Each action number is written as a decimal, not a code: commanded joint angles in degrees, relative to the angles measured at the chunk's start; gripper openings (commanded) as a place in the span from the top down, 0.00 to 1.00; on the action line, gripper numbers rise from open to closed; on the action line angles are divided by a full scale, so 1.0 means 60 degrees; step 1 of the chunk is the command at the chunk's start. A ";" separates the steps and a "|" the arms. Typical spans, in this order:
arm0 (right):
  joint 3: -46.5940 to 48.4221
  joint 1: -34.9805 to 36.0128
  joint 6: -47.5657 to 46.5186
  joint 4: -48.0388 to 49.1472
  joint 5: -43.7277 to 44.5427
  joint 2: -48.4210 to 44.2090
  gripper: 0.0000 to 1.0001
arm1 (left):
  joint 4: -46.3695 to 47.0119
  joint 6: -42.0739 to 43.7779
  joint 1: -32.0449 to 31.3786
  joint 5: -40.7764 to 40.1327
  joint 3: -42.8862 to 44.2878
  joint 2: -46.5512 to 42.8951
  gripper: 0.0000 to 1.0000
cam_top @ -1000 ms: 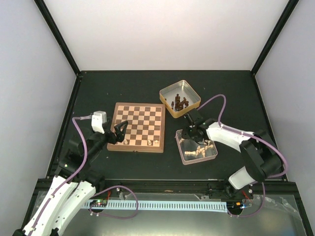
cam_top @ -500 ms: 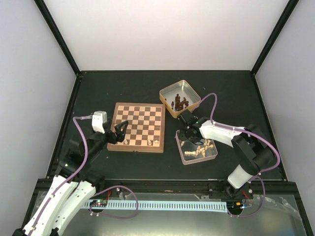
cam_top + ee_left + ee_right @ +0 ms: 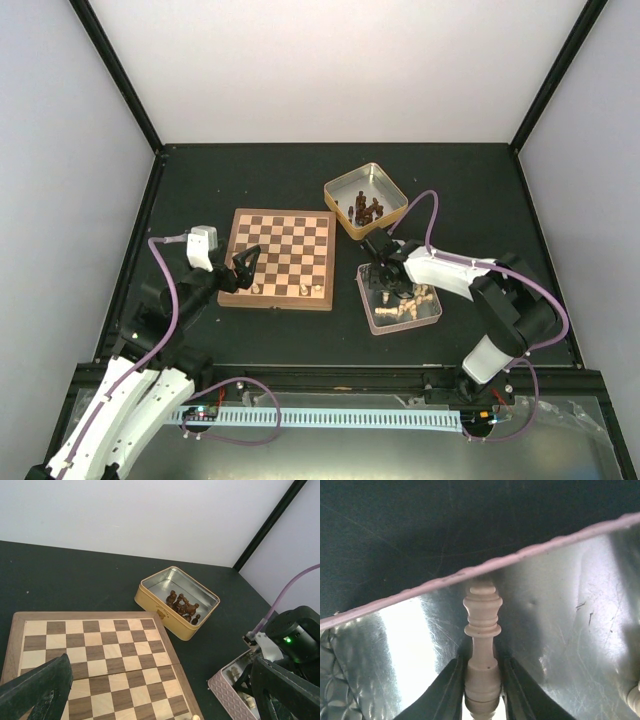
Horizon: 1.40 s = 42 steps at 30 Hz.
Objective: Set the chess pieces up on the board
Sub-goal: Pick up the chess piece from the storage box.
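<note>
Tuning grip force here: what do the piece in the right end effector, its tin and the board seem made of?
The piece looks like turned pale wood, smooth and matt, with lathe-style collars. The tin seems thin sheet metal: shiny, scratched inside, pink outside. The board looks wooden, faint grain showing in light and dark squares, satin finish.

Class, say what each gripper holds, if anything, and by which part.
The right gripper pinches a cream chess piece by its turned body. The left gripper is open and holds nothing.
</note>
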 commanded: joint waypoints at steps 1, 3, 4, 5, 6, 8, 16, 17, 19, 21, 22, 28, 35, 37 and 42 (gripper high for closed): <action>-0.0226 0.0060 0.0093 0.0277 0.0182 0.0096 0.80 | 0.0104 0.0033 -0.0011 -0.0096 0.0014 0.0055 0.01; -0.0288 0.0055 0.0114 0.0403 0.0149 0.0105 0.83 | 0.0085 -0.0005 -0.0011 -0.0083 0.0008 0.0054 0.01; -0.0315 0.0061 0.0118 0.0481 0.0142 0.0117 0.84 | 0.0098 -0.0017 -0.0011 -0.0079 0.0009 0.0054 0.01; -0.0349 0.0060 0.0118 0.0568 0.0127 0.0118 0.85 | 0.0098 -0.0047 -0.0011 -0.0055 0.0012 0.0072 0.01; -0.0378 0.0060 0.0105 0.0654 0.0170 0.0089 0.86 | 0.0120 -0.0063 -0.0007 -0.0044 0.0020 0.0067 0.01; -0.0483 0.0054 0.0070 0.0789 0.0287 -0.0115 0.89 | 0.0123 -0.0126 -0.0004 0.0030 0.0032 0.0086 0.01; -0.0798 0.0061 -0.0986 0.1112 0.0193 -0.2313 0.89 | 0.0407 -0.0622 -0.0012 0.0924 0.0099 0.0383 0.01; -0.0785 0.0053 -0.1214 0.1101 0.0060 -0.2559 0.89 | 0.0477 -0.0695 -0.0011 0.1085 0.0146 0.0465 0.01; -0.0801 0.0050 -0.1776 0.1166 -0.0257 -0.3029 0.89 | 0.0562 -0.0907 -0.0011 0.1308 0.0326 0.0697 0.01; -0.0856 0.0059 -0.2404 0.1483 -0.0736 -0.3486 0.89 | 0.0580 -0.1080 -0.0011 0.1453 0.0496 0.0908 0.01; -0.0910 0.0060 -0.2728 0.1806 -0.1019 -0.3703 0.89 | 0.0621 -0.1154 -0.0011 0.1570 0.0551 0.0990 0.01; -0.0579 0.0058 -0.4418 0.3371 -0.4353 -0.3955 0.89 | 0.2361 -0.2140 -0.0011 0.4734 0.0631 0.1904 0.01; 0.0525 0.0587 -0.5678 0.4150 -0.6370 -0.3177 0.88 | 0.2843 -0.3832 -0.0011 0.5941 0.1051 0.3441 0.05; 0.0797 0.0806 -0.6024 0.4132 -0.6665 -0.2943 0.87 | 0.2490 -0.3944 -0.0011 0.5975 0.1264 0.3818 0.09; 0.1492 0.1243 -0.6488 0.4062 -0.6997 -0.2318 0.85 | 0.1692 -0.3676 -0.0011 0.6482 0.1804 0.4704 0.25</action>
